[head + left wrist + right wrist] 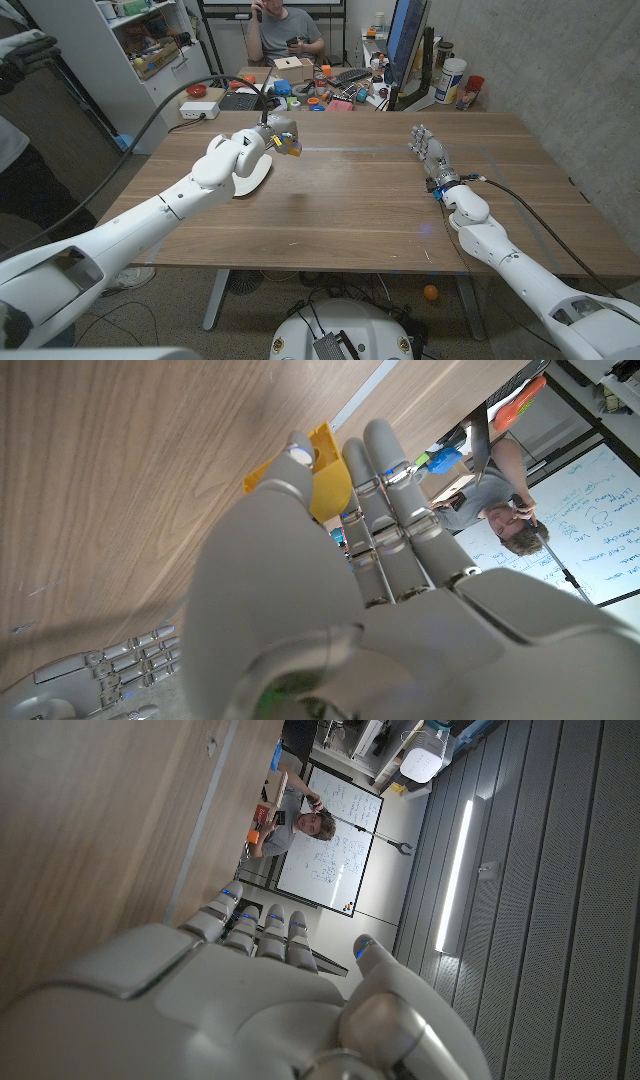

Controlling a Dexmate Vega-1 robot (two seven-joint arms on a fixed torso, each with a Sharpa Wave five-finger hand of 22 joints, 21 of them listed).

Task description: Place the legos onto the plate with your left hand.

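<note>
The wooden table (340, 210) runs out toward a cluttered office. Nearest, the right hand (430, 155) stands on edge, fingers straight, holding nothing. Farther out, the left hand (262, 140) pinches the yellow lego (290, 142) to the right of the white plate (252, 175). It should lower before letting go, so the brick doesn't bounce off.

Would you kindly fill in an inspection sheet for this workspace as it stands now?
Surface: wooden table, bare in the middle.
Job's things: yellow lego held in the left hand; white plate lies under that arm.
Clutter: white box with a cable at the table's far left corner.
Hands: right hand holds nothing, fingers apart.
Cables: black cable runs along the right arm.
Surroundings: seated person behind, cluttered desk, shelves.
</note>
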